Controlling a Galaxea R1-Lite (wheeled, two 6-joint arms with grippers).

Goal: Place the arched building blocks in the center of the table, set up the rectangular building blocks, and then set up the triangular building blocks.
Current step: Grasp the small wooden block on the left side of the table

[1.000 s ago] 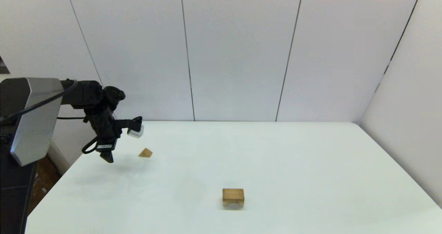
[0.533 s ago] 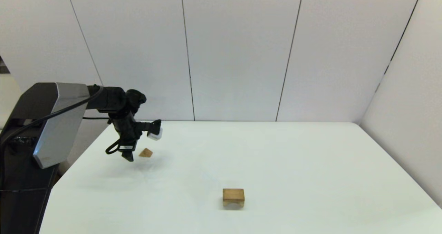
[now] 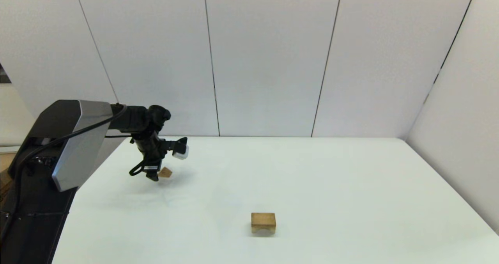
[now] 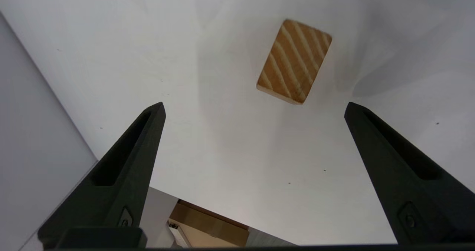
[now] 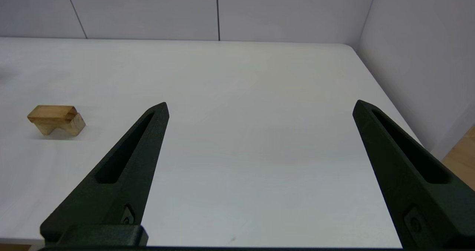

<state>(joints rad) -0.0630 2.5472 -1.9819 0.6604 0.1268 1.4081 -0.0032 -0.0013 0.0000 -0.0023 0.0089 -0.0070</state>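
The left gripper (image 4: 254, 108) hangs over the table (image 3: 331, 186) near its far left corner, its tapered matte black fingers (image 4: 126, 162) spread wide and holding nothing. Just beside it lies the wedge (image 4: 294, 61), light wood with bold diagonal grain stripes. The arch block (image 3: 263, 222), chunky pale wood with a curved cut-out underneath, stands on its two legs toward the near edge. The right gripper (image 5: 259, 106) is likewise wide apart and empty.
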